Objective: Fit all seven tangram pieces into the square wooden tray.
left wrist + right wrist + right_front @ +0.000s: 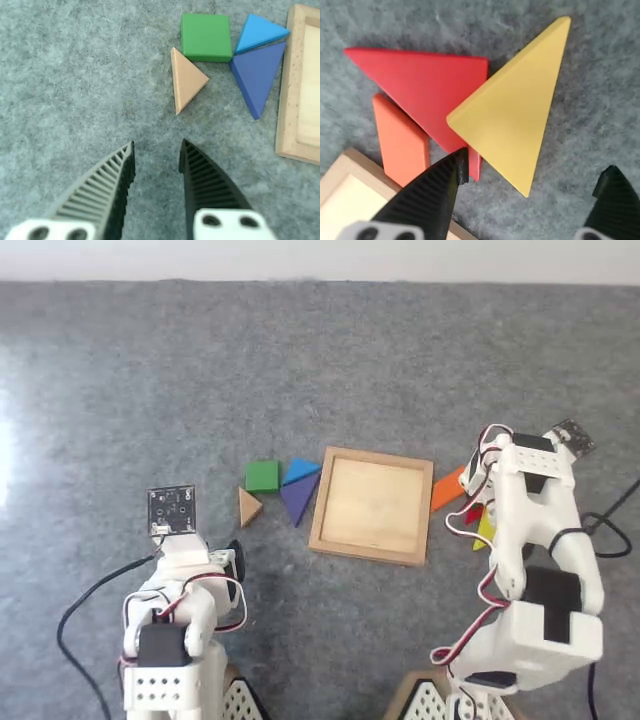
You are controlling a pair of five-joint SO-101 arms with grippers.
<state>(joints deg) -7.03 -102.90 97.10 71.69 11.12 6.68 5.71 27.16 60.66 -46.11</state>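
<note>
The square wooden tray [372,505] lies empty mid-table. Left of it sit a green square [206,37], a tan triangle [186,80], a light blue triangle [258,32] and a dark blue triangle [257,72]. My left gripper [156,150] hangs open over bare carpet, short of the tan triangle. Right of the tray lie an orange parallelogram [400,140], a red triangle [427,90] and a yellow triangle [515,110] that overlaps the red one's edge. My right gripper [537,172] is open just above them, one fingertip [460,167] at the red triangle's corner, the yellow triangle's tip between the fingers.
Grey carpet covers the table. The right arm [525,500] stands over the pieces to the right of the tray and hides part of them in the high view. The left arm's base [165,650] is at the front left. Cables trail beside both bases.
</note>
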